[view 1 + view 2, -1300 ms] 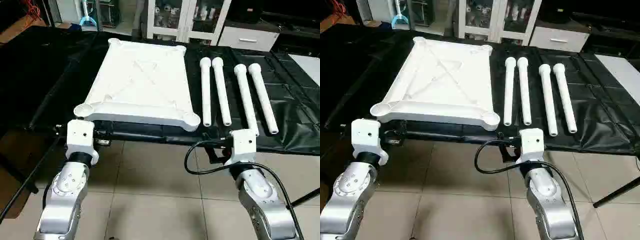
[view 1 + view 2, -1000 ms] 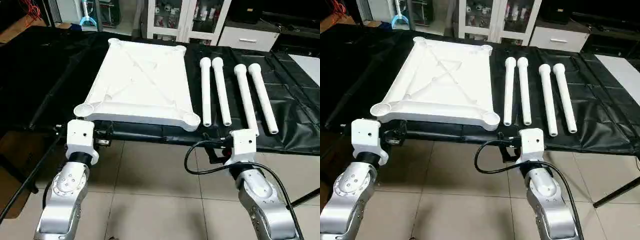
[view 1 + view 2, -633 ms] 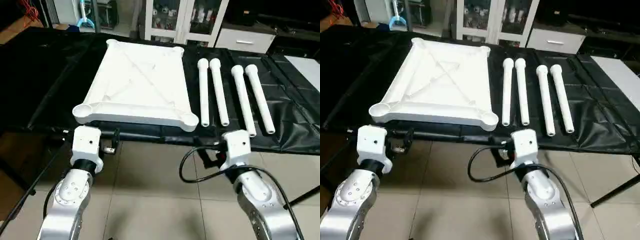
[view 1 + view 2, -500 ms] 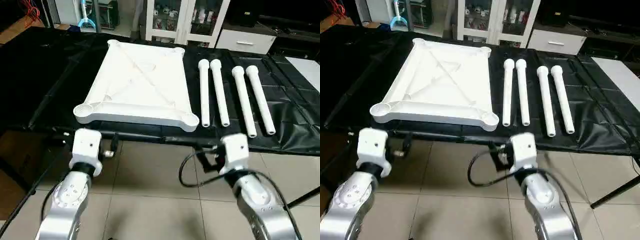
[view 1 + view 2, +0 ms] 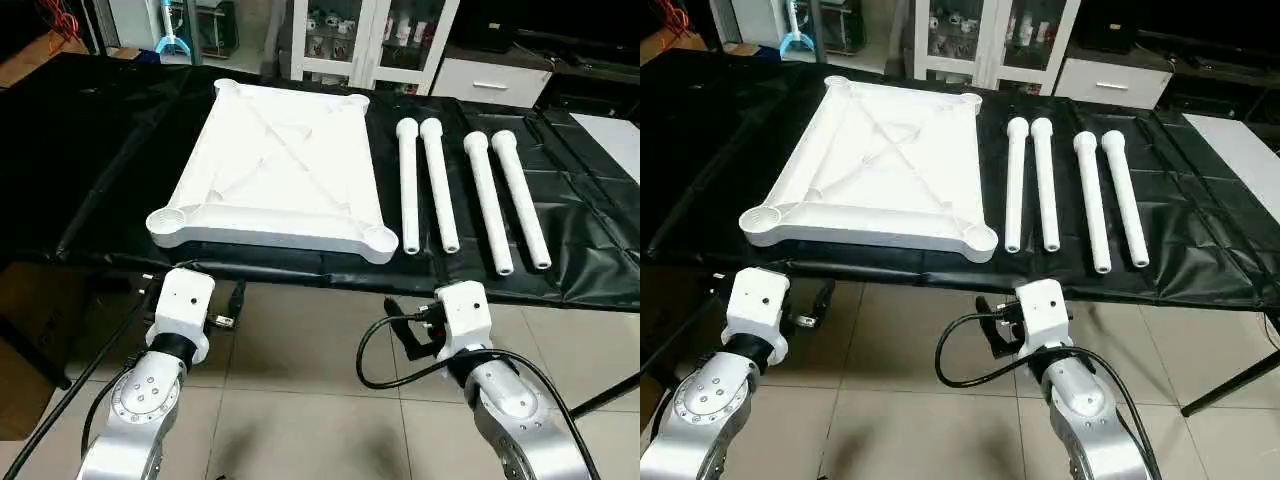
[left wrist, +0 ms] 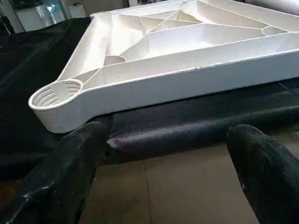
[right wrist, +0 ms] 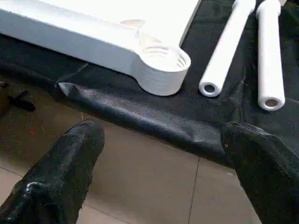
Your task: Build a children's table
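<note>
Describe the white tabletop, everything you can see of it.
The tabletop is a white rectangular slab that looks like moulded plastic. It lies flat, underside up, on the black cover that drapes the work surface, left of the four white legs and apart from them. Raised ribs cross the underside in an X inside a rim. Each corner has a round socket, ridged inside, and all are unfilled. Its near edge sits close to the surface's front edge. Nothing else touches it.

Bare black cloth point(image 5: 590, 240) lies open to my right of the four legs point(image 5: 470, 190), while the tabletop point(image 5: 280, 160) blocks the middle, a narrow lane between them.
</note>
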Available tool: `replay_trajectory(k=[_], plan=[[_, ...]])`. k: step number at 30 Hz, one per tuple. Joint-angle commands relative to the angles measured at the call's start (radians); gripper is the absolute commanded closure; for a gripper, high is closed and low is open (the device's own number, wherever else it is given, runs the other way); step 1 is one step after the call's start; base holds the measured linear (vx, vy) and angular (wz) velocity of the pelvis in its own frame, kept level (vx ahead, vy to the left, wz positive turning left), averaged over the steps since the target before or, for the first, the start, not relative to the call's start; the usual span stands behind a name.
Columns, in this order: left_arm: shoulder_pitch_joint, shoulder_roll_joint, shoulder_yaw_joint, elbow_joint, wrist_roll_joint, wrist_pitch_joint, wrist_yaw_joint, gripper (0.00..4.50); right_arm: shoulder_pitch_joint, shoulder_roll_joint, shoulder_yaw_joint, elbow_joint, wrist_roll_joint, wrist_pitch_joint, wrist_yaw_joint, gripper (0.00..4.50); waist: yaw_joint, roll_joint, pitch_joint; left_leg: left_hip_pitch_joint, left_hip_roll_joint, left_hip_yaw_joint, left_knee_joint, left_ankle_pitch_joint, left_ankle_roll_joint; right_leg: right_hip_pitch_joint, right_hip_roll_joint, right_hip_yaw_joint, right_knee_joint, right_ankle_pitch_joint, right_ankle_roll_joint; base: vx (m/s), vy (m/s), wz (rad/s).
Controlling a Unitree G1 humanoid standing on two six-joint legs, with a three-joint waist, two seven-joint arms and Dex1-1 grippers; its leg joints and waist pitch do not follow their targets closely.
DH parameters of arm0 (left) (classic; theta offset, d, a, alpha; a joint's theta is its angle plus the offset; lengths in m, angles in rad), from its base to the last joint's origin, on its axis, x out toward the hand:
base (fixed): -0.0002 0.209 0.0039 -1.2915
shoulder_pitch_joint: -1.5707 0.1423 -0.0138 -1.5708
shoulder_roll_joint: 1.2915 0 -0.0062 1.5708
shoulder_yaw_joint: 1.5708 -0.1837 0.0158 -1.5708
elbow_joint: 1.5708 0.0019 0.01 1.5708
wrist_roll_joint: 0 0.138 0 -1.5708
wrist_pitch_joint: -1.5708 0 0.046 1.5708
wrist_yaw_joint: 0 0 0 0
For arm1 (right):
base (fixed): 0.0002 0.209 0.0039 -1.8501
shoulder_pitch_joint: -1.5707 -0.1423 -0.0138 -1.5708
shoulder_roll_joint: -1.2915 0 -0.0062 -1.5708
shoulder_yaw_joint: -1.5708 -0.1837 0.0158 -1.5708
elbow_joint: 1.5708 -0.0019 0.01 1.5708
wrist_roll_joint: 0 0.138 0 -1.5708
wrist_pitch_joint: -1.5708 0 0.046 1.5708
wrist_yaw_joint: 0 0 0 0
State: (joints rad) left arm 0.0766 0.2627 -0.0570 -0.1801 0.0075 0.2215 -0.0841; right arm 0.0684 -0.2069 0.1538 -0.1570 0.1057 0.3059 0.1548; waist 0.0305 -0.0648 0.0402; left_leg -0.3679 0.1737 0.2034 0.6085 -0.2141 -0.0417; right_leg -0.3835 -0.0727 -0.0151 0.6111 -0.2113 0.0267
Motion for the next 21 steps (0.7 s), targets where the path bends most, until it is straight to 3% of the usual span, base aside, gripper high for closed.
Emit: replay_trajectory(k=[1,8,14,18,21], plan=[[0.004,-0.005,-0.013,-0.005,0.016,0.001,-0.014,0.0,0.003,-0.005,-0.018,-0.006,-0.008,0.014,0.007,0.05,-0.005,0.017,-0.041,0.017,0.055,-0.037,-0.09,-0.275,-0.042,0.012,-0.045,0.034,-0.072,-0.12,-0.115,0.0,0.0,0.0],[-0.01,-0.021,0.005,-0.038,-0.014,-0.012,-0.017,0.0,-0.004,-0.005,-0.027,-0.027,0.002,0.004,0.012,0.05,-0.005,0.016,-0.04,0.017,0.056,-0.037,-0.091,-0.274,-0.04,0.012,-0.046,0.035,-0.072,-0.124,-0.117,0.0,0.0,0.0],[-0.077,-0.047,0.043,-0.083,-0.078,-0.007,-0.024,0.0,-0.083,0.016,-0.072,-0.06,-0.006,0.015,-0.042,0.05,-0.006,0.017,-0.041,0.019,0.054,-0.037,-0.09,-0.262,-0.045,0.012,-0.045,0.033,-0.069,-0.121,-0.118,0.0,0.0,0.0],[-0.086,-0.052,0.032,-0.077,-0.05,-0.067,-0.014,0.0,-0.109,0.021,-0.089,-0.062,-0.013,0.004,-0.061,0.05,-0.004,0.017,-0.046,0.016,0.052,-0.035,-0.084,-0.198,-0.04,0.018,-0.043,0.033,-0.062,-0.041,-0.111,0.0,0.0,0.0],[-0.093,-0.044,0.018,-0.077,-0.015,-0.034,-0.004,0.0,-0.106,0.022,-0.087,-0.066,-0.014,0.004,-0.061,0.05,-0.004,0.016,-0.047,0.017,0.052,-0.034,-0.083,-0.185,-0.034,0.019,-0.043,0.032,-0.06,-0.02,-0.113,0.0,0.0,0.0]])
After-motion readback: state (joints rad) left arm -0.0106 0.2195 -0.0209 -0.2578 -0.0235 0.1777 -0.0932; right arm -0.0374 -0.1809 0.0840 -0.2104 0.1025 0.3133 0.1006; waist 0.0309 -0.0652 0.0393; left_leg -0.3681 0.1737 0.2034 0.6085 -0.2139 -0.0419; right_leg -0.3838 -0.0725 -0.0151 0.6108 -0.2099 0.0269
